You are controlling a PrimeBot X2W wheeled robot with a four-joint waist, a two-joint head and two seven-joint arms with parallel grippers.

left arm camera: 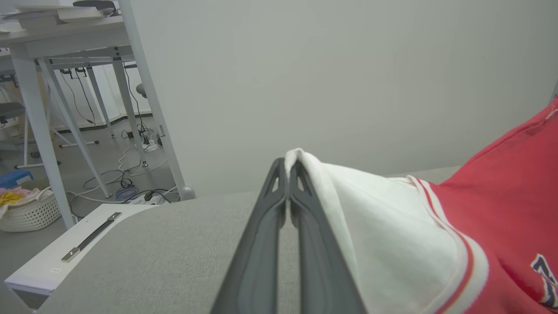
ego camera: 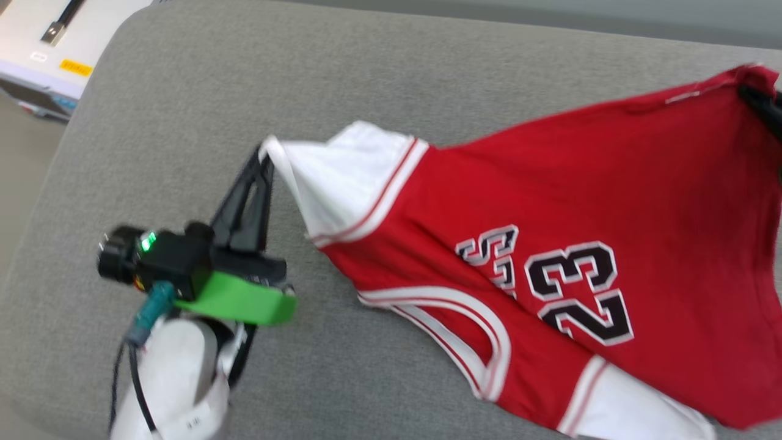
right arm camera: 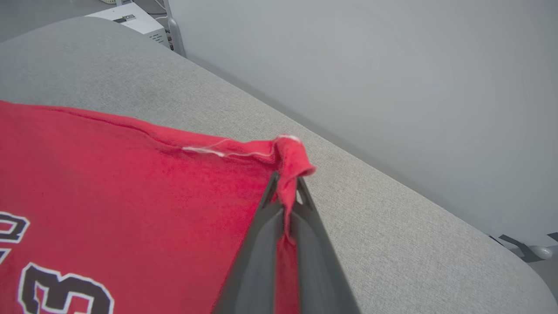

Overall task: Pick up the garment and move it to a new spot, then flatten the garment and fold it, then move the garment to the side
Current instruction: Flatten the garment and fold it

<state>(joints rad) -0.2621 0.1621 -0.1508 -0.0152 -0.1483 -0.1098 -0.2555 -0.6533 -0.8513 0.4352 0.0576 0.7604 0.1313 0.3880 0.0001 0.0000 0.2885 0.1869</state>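
Shirt (ego camera: 611,183): red jersey with white sleeves, on the right half of the grey fabric-covered counter (ego camera: 183,122), print side up. The black, white-outlined "23" (ego camera: 580,290) reads sideways in the head view, with part of another letter beside it. The cloth is drawn out between the two claws.

Left claw (ego camera: 267,153): over the middle of the counter, fingers pressed together on the edge of one white sleeve (ego camera: 342,177). In the left wrist view the left claw (left arm camera: 287,168) has its tips closed on the sleeve's folded rim, with the white cloth draping down the right side of the fingers (left arm camera: 314,244). This sleeve edge is raised off the counter top. Red-white striped trim shows where the sleeve meets the red body.

Right claw (right arm camera: 285,187): above the counter's far right part, jaws closed on a red corner of the shirt. The cloth is bunched at the tips, with a loose white thread along the nearby edge. In the head view the right claw (ego camera: 760,104) shows as a dark shape at the shirt's far right corner.

Second white sleeve (ego camera: 635,409): at the counter's near right, lying low. How much of the red body touches the counter I cannot tell.

Beyond the counter's far left corner: a white cabinet (ego camera: 36,49). Further off stand white desk legs (left arm camera: 43,131), with cables on the floor and a basket (left arm camera: 28,213).
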